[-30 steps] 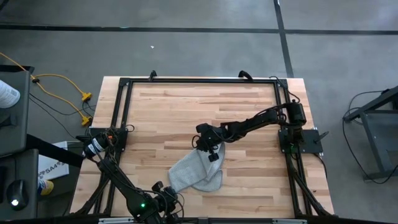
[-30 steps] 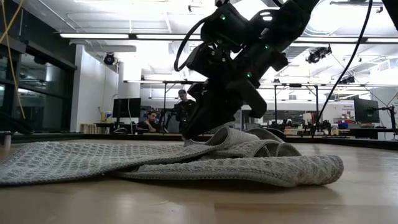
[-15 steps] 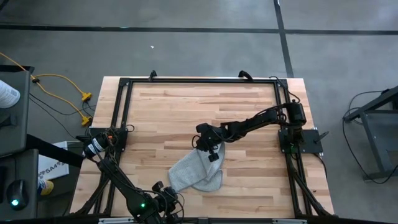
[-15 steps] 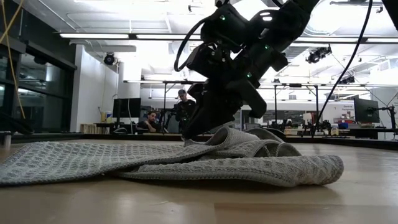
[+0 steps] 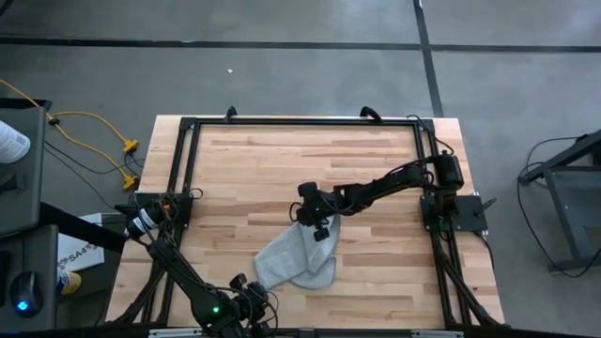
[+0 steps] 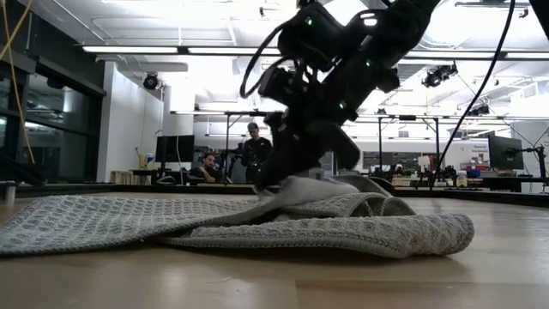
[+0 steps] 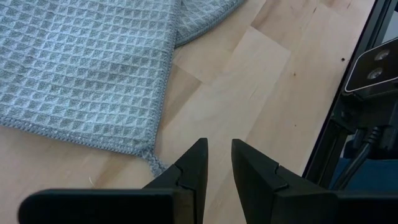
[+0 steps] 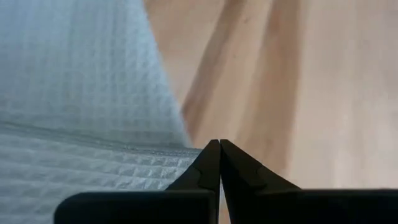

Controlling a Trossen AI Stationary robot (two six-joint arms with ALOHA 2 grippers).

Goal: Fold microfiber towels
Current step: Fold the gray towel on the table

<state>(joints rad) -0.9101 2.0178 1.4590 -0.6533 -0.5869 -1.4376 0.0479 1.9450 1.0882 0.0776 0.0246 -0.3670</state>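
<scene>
The light grey microfiber towel (image 5: 293,261) lies crumpled on the wooden table, near the front middle. In the low view the towel (image 6: 257,223) is flat on the left and folded over on the right. My right gripper (image 5: 316,228) is shut at the towel's far corner. My left gripper (image 7: 219,149) hovers open just off the towel's near corner (image 7: 149,163), with bare wood between its fingers. My right gripper pinches the towel's hemmed far edge (image 8: 180,151) between its two shut fingertips. The fingers slant down from the table's right side. In the low view the cloth rises a little to the fingertips (image 6: 276,182); the rest of the towel rests on the table, slack.
Black frame rails (image 5: 300,122) border the tabletop, and one post (image 7: 348,124) stands close to my left gripper. Bare wood (image 5: 300,164) stretches across the far half. People (image 6: 206,167) sit in the room behind the table.
My right gripper has tipped a little at the wrist while staying in place. The towel's fold at its fingertips has been drawn slightly up. The rest of the towel has stayed put.
</scene>
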